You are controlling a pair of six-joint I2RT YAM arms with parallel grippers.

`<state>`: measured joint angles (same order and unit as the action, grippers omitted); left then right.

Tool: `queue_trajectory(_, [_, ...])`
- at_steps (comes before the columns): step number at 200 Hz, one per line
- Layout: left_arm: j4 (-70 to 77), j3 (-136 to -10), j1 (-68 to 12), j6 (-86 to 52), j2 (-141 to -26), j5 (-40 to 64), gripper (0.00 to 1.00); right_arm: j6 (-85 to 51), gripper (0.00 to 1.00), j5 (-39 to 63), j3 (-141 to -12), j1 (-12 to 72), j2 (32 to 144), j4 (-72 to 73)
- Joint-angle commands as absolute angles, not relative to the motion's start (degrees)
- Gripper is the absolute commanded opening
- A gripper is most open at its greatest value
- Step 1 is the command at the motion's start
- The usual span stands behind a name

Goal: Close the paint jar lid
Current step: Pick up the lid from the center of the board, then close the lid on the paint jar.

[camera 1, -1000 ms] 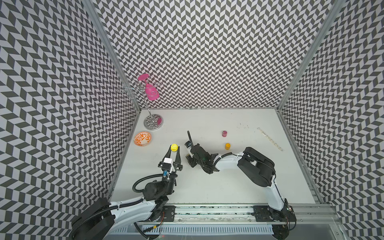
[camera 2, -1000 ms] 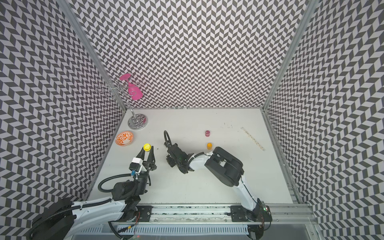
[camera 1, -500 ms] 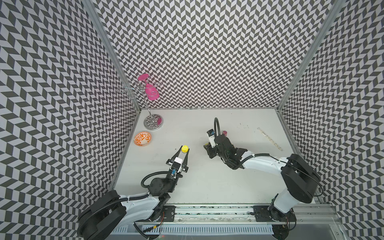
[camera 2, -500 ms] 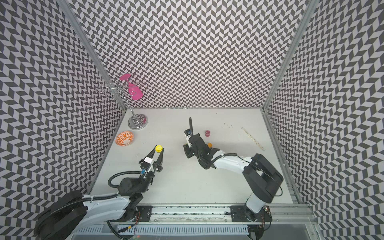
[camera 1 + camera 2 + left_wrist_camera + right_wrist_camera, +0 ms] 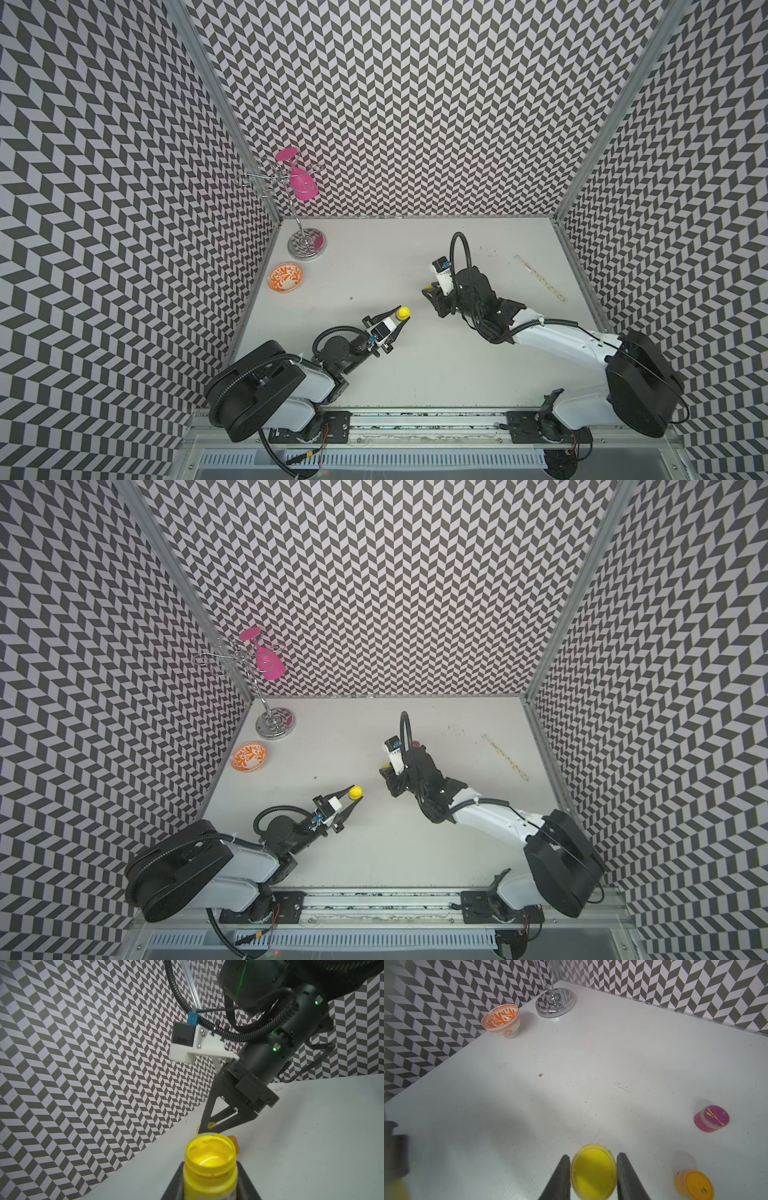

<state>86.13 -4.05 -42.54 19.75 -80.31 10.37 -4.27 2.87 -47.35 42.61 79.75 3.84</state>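
Left gripper [image 5: 401, 313], clamped on the open jar [image 5: 209, 1159], has carried it toward the right gripper [image 5: 593, 1155], clamped on the yellow lid [image 5: 593, 1174]. Gap closing; capping likely next.

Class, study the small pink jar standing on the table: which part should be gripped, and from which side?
Grip the pink jar across its round side wall, coming down from above. It stands upright with a flat closed top that offers no hold; the orange jar stands well apart, so there is likely room either side.
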Motion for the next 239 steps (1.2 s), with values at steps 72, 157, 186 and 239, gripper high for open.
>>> queue_trajectory(72, [80.2, -10.5, -42.2, 18.5, -83.2, 9.4, 0.29, -0.8, 0.20, 17.6, -44.1, 43.2, 71.9, 9.5])
queue_trajectory(157, [78.1, -12.2, -41.6, 17.1, -84.6, 6.2, 0.29, -0.4, 0.20, 21.8, -42.7, 44.9, 69.9, 12.1])
queue_trajectory(186, [77.6, -12.6, -41.4, 17.0, -84.8, 6.1, 0.28, -0.3, 0.20, 21.9, -42.7, 45.6, 69.9, 12.5])
queue_trajectory(239, [75.6, -13.4, -41.1, 16.5, -85.2, 3.9, 0.28, -0.3, 0.20, 22.3, -41.9, 45.9, 68.8, 13.6])
